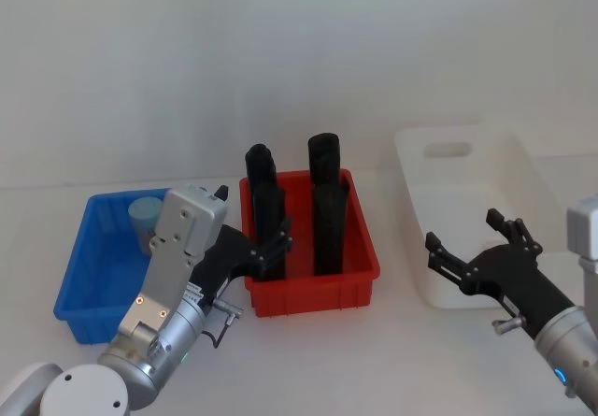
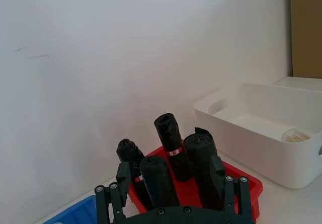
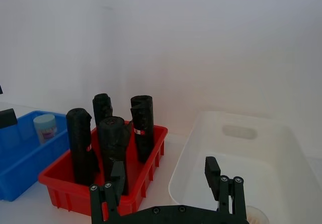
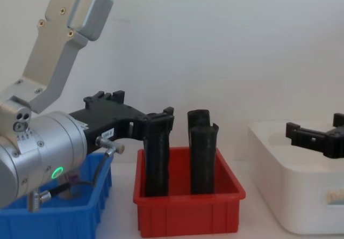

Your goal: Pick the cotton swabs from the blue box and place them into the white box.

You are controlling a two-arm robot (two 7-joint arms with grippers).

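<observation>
Closest to the chest camera looms the left arm's silver wrist housing, a green light glowing on its side. From it the left end effector reaches forward over the seam between the blue box and the red bin. Its fingers are spread wide with nothing between them. In the head view one finger overlaps the front-left of the four black rolls standing upright in the red bin; whether it touches that roll cannot be told.

A jar of cotton swabs with a pale blue lid stands upright in the blue box, toward its far end and just behind the left arm's housing. The blue box sits at the robot's left on the white desk, the red bin just beside it in the middle, and the white box apart from the bin on the right.

The right end effector hovers above the near part of the white box, a little over its rim in the chest view. Its fingers are also parted and empty. A second jar rests on the floor of the white box, its tan sticks visible through the top, below and beside the right end effector.
</observation>
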